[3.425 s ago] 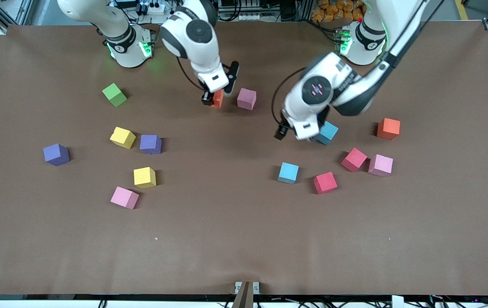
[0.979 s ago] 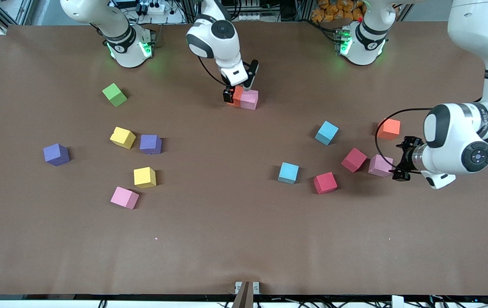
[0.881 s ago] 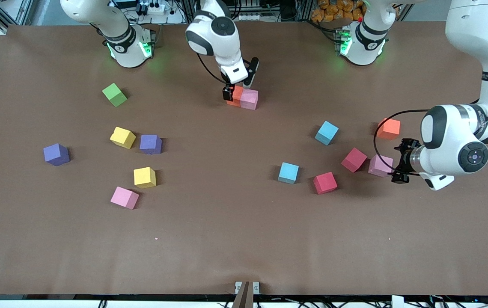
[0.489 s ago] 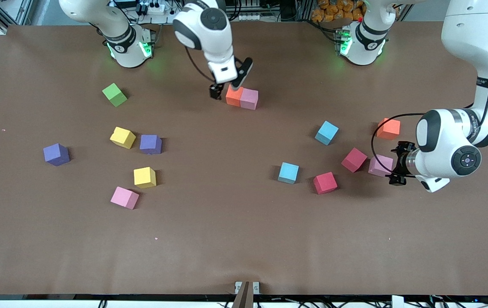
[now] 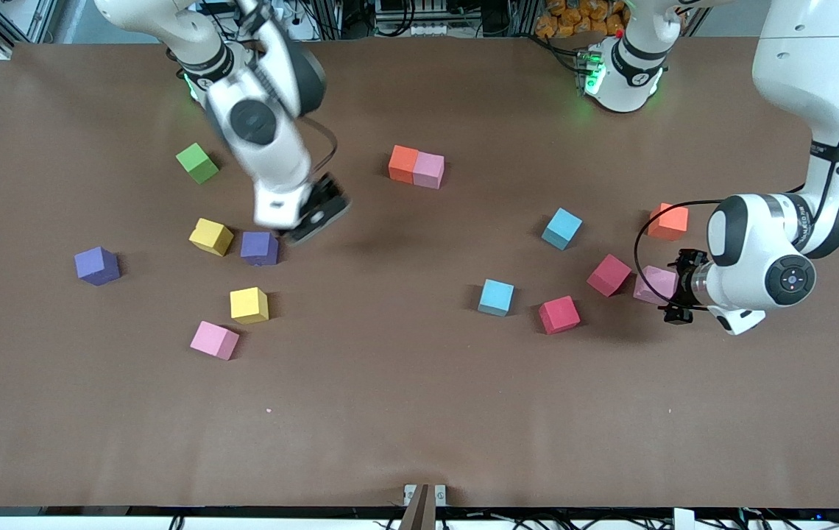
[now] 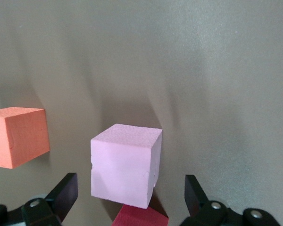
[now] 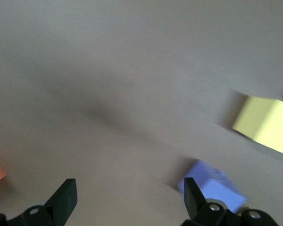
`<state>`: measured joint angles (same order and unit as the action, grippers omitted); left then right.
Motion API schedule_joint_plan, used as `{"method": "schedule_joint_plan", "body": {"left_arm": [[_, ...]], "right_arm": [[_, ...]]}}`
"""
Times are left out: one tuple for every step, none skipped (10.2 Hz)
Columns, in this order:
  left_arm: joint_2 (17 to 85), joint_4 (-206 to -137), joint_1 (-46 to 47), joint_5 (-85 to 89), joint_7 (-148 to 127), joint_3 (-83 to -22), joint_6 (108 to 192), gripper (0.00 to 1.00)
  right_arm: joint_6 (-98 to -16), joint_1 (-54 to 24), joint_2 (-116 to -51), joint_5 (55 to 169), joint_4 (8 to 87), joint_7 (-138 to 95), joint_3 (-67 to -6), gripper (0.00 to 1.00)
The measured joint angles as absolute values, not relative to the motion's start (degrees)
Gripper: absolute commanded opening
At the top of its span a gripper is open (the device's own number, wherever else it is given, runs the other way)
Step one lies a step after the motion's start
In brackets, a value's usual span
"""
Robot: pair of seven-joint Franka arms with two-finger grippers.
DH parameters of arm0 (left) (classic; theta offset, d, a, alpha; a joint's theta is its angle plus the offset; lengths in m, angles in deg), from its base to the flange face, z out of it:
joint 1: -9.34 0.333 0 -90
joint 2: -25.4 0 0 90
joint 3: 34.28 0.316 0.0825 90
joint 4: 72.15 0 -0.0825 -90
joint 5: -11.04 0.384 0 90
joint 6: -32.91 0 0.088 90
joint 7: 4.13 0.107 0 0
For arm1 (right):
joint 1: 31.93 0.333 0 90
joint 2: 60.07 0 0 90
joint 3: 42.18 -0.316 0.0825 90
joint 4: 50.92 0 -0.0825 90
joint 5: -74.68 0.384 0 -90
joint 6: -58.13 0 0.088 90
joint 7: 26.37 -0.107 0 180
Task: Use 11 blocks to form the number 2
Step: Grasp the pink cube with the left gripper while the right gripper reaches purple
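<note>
We see the start of the number 2: a matte orange cube (image 5: 402,163) touching a pink cube (image 5: 427,170), their row running between the arms' ends of the brown table (image 5: 419,412); the right gripper (image 5: 307,219) hangs wide open over a purple cube (image 5: 258,248); the left gripper (image 5: 673,287), open wide, sits just beside another pink cube (image 6: 125,165).

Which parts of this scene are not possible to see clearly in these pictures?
- Right hand, front view: motion blur smears it over the purple block.
- Pink block, front view: the left hand and its cable cover one side.
- Red block, left wrist view: cut off by the picture's edge and partly hidden by that pink block.
- Yellow block, right wrist view: blurred and cut off at the edge.
</note>
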<state>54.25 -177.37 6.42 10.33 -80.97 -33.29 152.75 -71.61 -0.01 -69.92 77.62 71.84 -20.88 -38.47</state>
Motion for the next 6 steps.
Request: {"method": "schedule_joint_plan", "body": {"left_arm": [[54.72,-177.50,6.31,10.33,-80.97,-33.28,153.17,1.00],[55.14,-177.75,6.26,10.37,-80.97,-33.25,153.64,1.00],[55.43,-178.16,6.22,10.38,-80.97,-33.24,154.01,1.00],[55.54,-178.53,6.19,10.40,-80.97,-33.23,154.24,1.00],[55.55,-178.99,6.16,10.41,-80.97,-33.22,154.48,1.00],[55.56,-179.53,6.15,10.41,-80.97,-33.20,155.13,1.00]], "right_arm": [[-71.75,-3.32,-71.51,78.53,71.82,-20.82,-38.46,1.00],[-71.74,-4.91,-73.35,79.28,71.86,-21.56,-38.47,1.00],[-72.13,-4.99,-75.37,79.60,71.90,-24.05,-38.65,1.00],[-73.01,-4.67,-76.90,79.69,71.87,-27.54,-39.04,1.00],[-73.49,-4.43,-77.62,79.69,71.80,-30.62,-39.38,1.00],[-73.50,-4.37,-77.63,79.71,71.72,-31.77,-39.45,1.00]]}}
